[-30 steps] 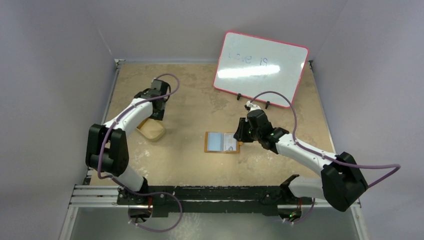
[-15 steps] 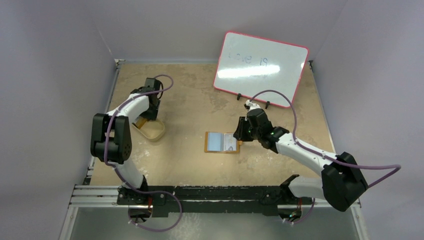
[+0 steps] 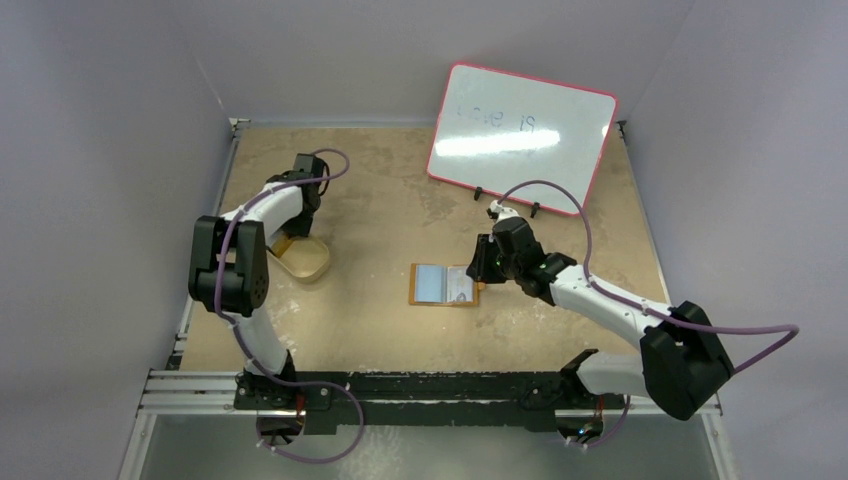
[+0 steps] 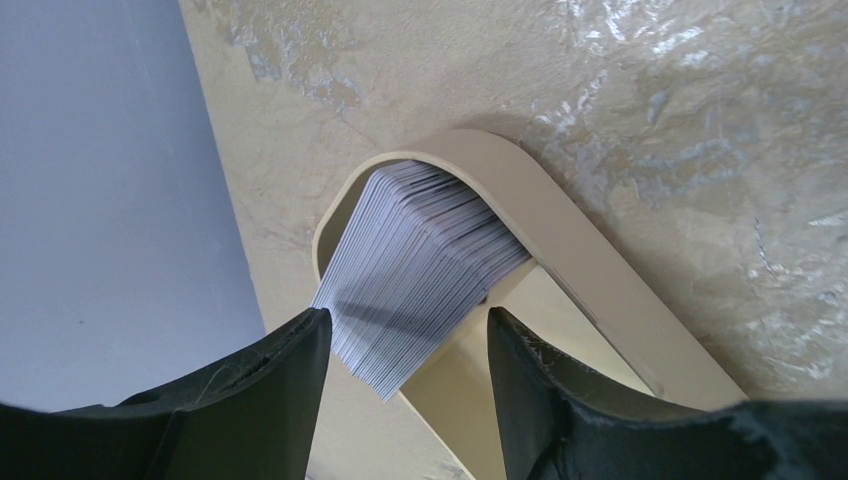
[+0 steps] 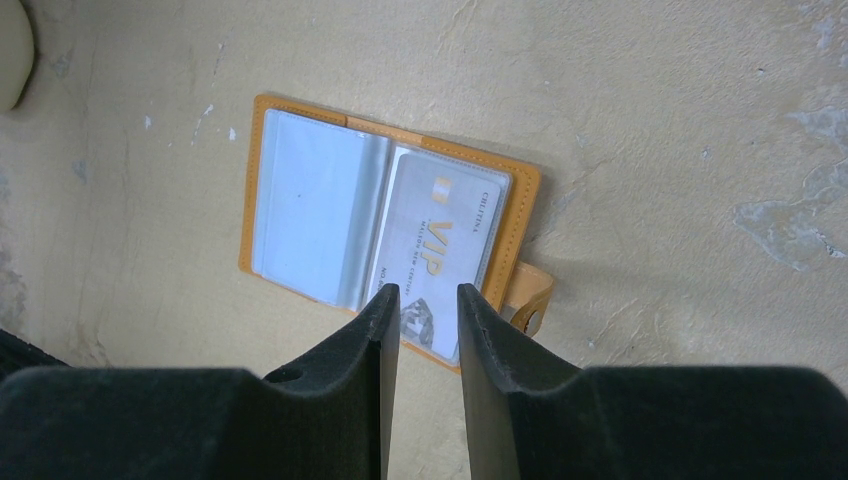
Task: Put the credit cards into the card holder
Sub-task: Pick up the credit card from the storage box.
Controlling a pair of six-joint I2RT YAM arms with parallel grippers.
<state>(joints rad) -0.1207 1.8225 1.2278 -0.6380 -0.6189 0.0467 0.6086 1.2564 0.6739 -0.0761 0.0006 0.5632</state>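
The table (image 3: 380, 180) is a tan board with a mottled, scuffed, faintly glossy skin. At its far right leans a whiteboard (image 3: 520, 135), glossy, round-cornered and pink-framed, its faint writing still readable as 'Love is' despite the glare. The left arm (image 3: 235, 270) is folded tight, elbow high by the table's left edge, forearm reaching away and wrist tipped down over a shallow beige tray (image 4: 590, 270) with a smooth rounded rim, part of it cut off by the left wrist view's edge. In it the credit cards (image 4: 420, 260), thin and whitish, stand on edge as a fanned, leaning stack. The left gripper (image 4: 405, 325) has its jaws spread wide about the stack's near end, with a gap showing at the right finger and nothing gripped. The right arm (image 3: 600, 300) stretches diagonally to mid-table, wrist bent down. There the card holder (image 5: 310, 210) lies open and flat: orange-brown stitched leather, clear plastic sleeves, a small snap tab (image 5: 530, 295) on its right edge. A pale VIP card (image 5: 445, 240) sits in the right sleeve, its lower end partly hidden by the right gripper (image 5: 428, 300), whose jaws stand a narrow gap apart with nothing between them; whether they touch the holder cannot be told.
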